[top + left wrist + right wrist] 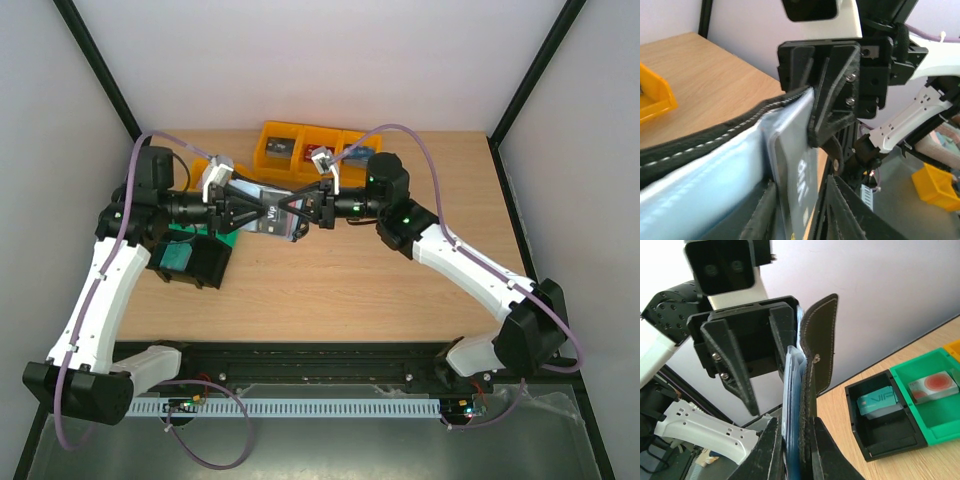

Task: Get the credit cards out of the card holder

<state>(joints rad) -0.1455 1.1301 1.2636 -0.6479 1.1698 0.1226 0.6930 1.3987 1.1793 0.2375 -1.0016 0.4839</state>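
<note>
Holder (817, 350), black leather-like bifold, midair: right gripper (795, 432) clamps it, likely brace; left gripper (800, 205) straddles grey VIP card (795, 175), bite unclear.

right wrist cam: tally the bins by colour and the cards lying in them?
Black bin: 1
Green bin: 1
Yellow bin, corner only: 1
Teal card, in the black one: 1
Red-and-white card, in the green one: 1
Total: 5
</note>
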